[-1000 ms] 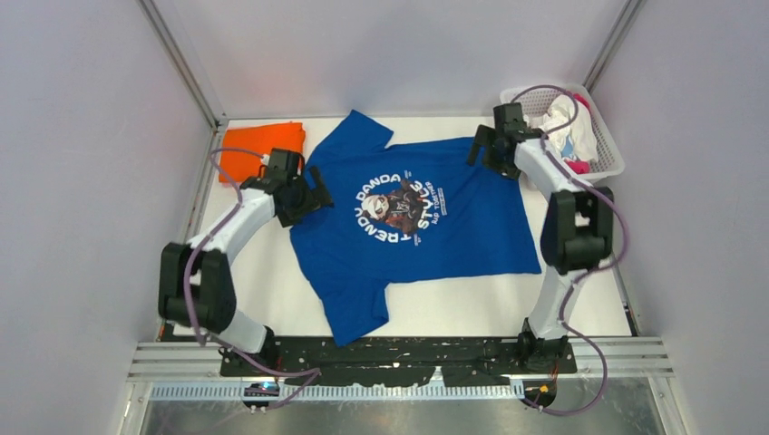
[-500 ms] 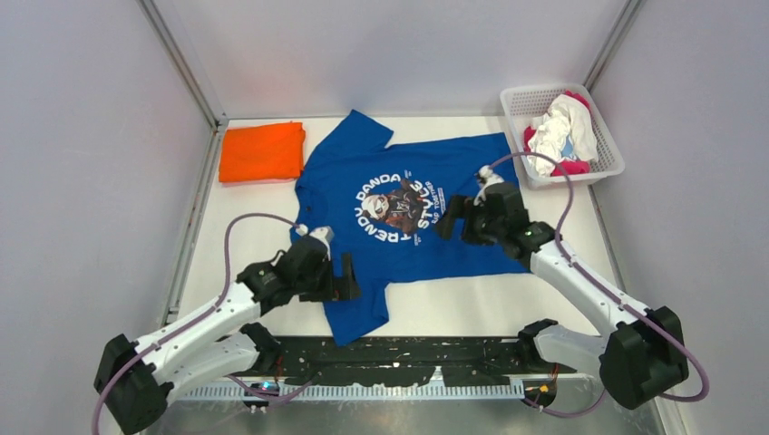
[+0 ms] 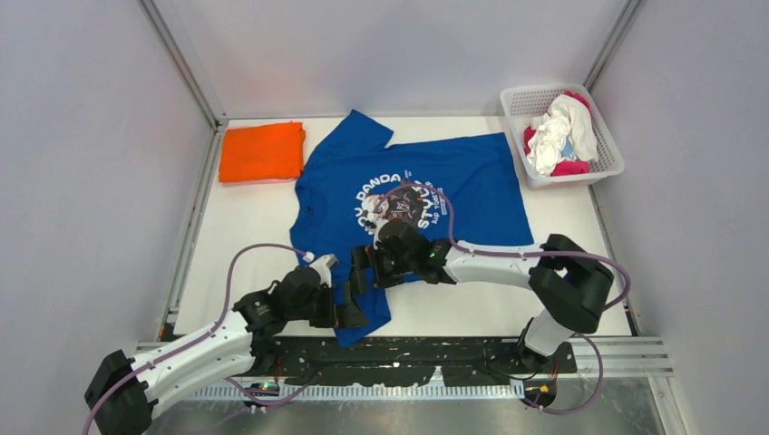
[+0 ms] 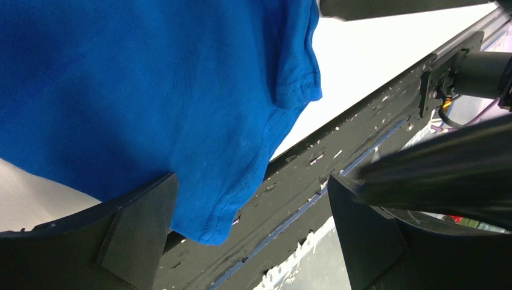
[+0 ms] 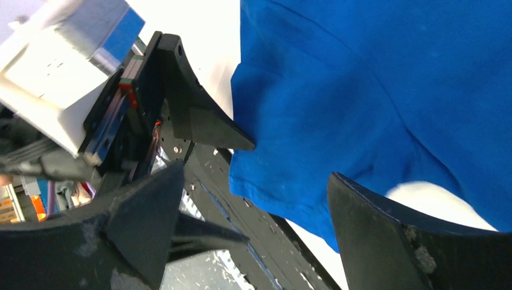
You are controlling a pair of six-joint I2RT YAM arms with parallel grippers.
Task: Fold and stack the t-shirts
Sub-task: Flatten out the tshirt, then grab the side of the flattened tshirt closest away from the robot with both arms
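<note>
The royal blue t-shirt (image 3: 472, 195) lies spread flat with its round print up. Its near sleeve (image 3: 367, 317) reaches the table's front edge. My left gripper (image 3: 349, 306) is open and low at that sleeve; in the left wrist view the sleeve hem (image 4: 211, 199) lies between the open jaws of the gripper (image 4: 253, 235). My right gripper (image 3: 363, 272) is open just above the same sleeve, which shows in the right wrist view (image 5: 338, 121) beyond the gripper (image 5: 259, 229). The orange t-shirt (image 3: 262, 152) lies folded at the far left.
A white lattice basket (image 3: 580, 179) at the far right holds a crumpled white shirt (image 3: 562, 127) and a magenta one (image 3: 569, 168). The black base plate (image 3: 435, 355) runs along the front edge under the sleeve tip. Grey walls close in both sides.
Both arms swung from the far side of the shirt to the near side. The left gripper came down to the near sleeve; the right gripper crossed left over the print to meet it.
</note>
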